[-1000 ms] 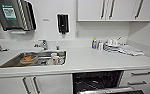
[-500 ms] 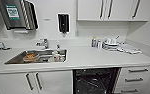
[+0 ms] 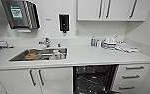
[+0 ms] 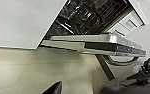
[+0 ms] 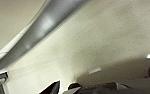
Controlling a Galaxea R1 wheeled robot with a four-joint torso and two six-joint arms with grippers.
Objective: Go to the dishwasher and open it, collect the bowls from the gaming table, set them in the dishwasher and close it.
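Observation:
The dishwasher (image 3: 94,78) stands open under the white counter (image 3: 91,56), right of the sink, with its dark inside and racks showing. In the left wrist view its door (image 4: 96,41) hangs down flat above the beige floor, the curved bar handle (image 4: 121,61) under its outer edge and the racks (image 4: 88,12) behind. Part of my left gripper (image 4: 53,88) shows dark over the floor, short of the door. My right gripper (image 5: 52,88) hangs low over the floor near a grey skirting strip (image 5: 41,27). The bowls and the gaming table are out of view.
A steel sink (image 3: 39,54) with dishes in it and a tap (image 3: 45,42) lie left of the dishwasher. White cabinet doors (image 3: 36,80) sit below the sink and drawers (image 3: 134,75) to the right. A bottle (image 3: 93,41) and crockery (image 3: 111,42) stand at the counter's back.
The whole head picture has slid up a little, so the camera has moved and more of the dishwasher's open front shows. Nothing on the counter has moved.

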